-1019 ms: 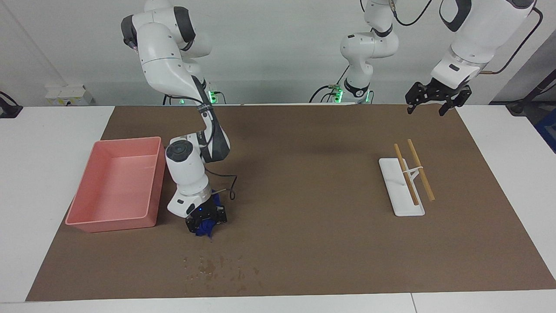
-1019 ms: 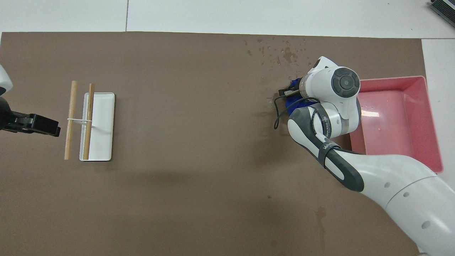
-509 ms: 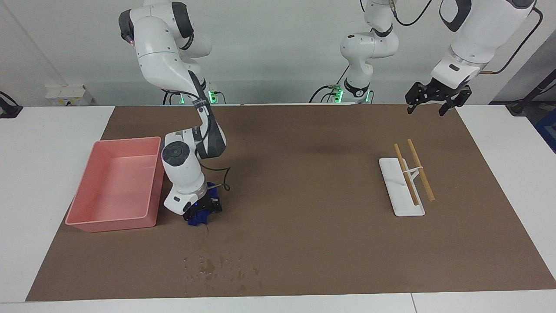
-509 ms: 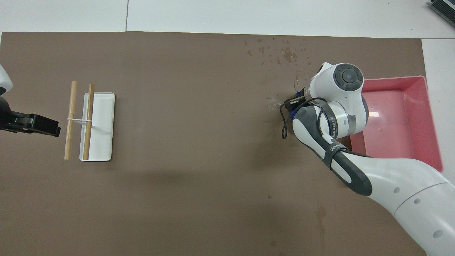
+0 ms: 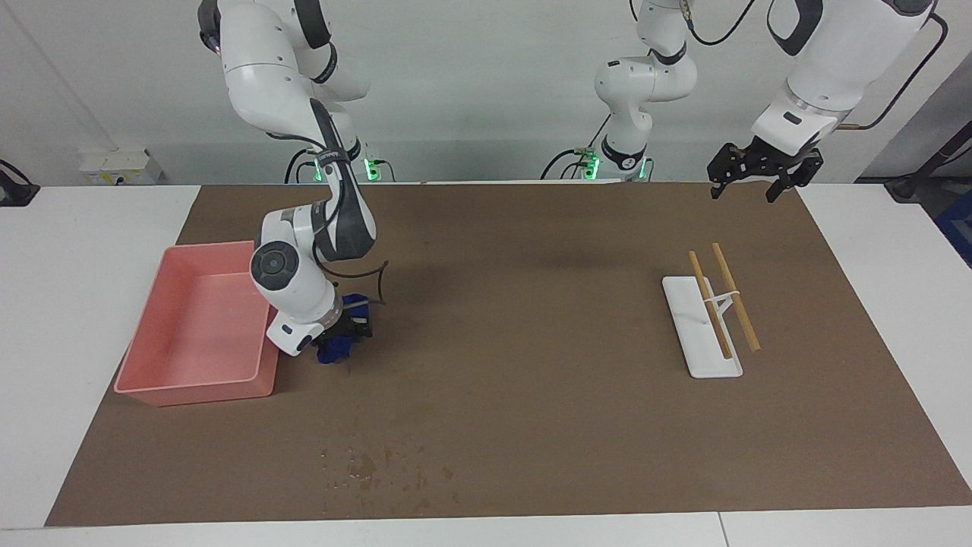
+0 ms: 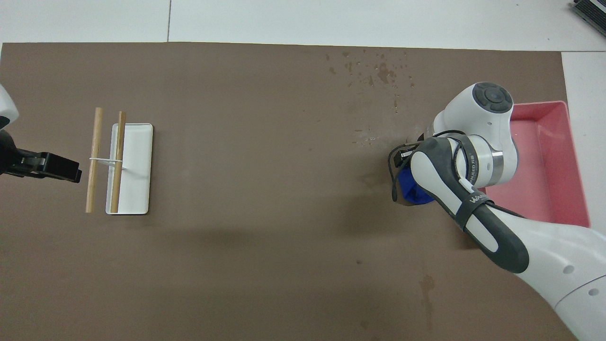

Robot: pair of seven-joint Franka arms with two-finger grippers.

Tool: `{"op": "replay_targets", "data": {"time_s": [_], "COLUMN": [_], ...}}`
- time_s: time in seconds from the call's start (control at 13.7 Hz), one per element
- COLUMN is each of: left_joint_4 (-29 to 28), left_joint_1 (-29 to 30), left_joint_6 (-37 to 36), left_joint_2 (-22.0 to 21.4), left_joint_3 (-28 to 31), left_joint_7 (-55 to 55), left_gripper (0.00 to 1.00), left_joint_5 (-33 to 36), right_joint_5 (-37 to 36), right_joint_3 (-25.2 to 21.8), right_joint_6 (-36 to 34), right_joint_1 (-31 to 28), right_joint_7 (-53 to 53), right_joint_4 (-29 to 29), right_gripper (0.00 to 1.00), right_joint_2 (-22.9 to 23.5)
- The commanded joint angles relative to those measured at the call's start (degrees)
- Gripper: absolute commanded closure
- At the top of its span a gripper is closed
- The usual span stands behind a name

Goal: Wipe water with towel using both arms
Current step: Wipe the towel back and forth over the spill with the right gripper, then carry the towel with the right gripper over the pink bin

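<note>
My right gripper (image 5: 343,339) is shut on a bunched blue towel (image 5: 332,352) and holds it low over the brown mat (image 5: 531,395), beside the pink bin (image 5: 137,357). I cannot tell whether the towel touches the mat. In the overhead view the towel (image 6: 411,192) shows under the right arm's forearm. A patch of water drops (image 5: 380,465) lies on the mat farther from the robots than the towel; it also shows in the overhead view (image 6: 378,71). My left gripper (image 5: 762,175) hangs open and empty in the air over the left arm's end of the mat, waiting.
The pink bin (image 6: 575,156) stands at the right arm's end of the table. A white tray (image 5: 702,338) with two wooden sticks (image 5: 735,298) joined by a white band lies toward the left arm's end. A few smaller drops (image 6: 364,139) lie near the towel.
My right gripper has drawn the blue towel toward the robots, away from the water patch and along the pink bin. The left arm has not moved.
</note>
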Motion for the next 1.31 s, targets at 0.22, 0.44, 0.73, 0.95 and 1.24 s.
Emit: {"op": "replay_targets", "data": {"time_s": [0.22,0.44,0.73,0.95,1.24], "left_joint_4": [0.1,0.5,0.0,0.0,0.0], "left_joint_1": [0.0,0.1,-0.2,-0.6,0.0], "left_joint_6": [1.7,1.3,1.6,1.1,1.1], "left_joint_2": [-0.1,0.1,-0.1,-0.2,-0.2], "left_joint_3": [0.0,0.0,0.1,0.2,0.2], "left_joint_7": [0.7,0.7,0.6,0.5,0.5], "left_gripper": [0.0,0.0,0.0,0.0,0.0], "left_joint_5": [1.0,-0.6,-0.5,-0.5,-0.5], "right_joint_5": [4.9,8.2,8.1,7.9,3.6], "right_joint_3": [0.6,0.6,0.5,0.2,-0.1], "right_joint_6": [0.9,0.2,-9.0,-19.2,-33.9], "right_joint_1": [-0.6,-0.2,-0.3,-1.5,-2.9], "right_joint_7": [3.2,6.5,7.9,7.8,7.3], "right_joint_4": [-7.9,-7.4,-3.4,1.4,10.3], "right_gripper": [1.0,1.0,1.0,1.0,1.0], "right_joint_2": [-3.9,-4.1,-10.0,-14.4,-18.7]}}
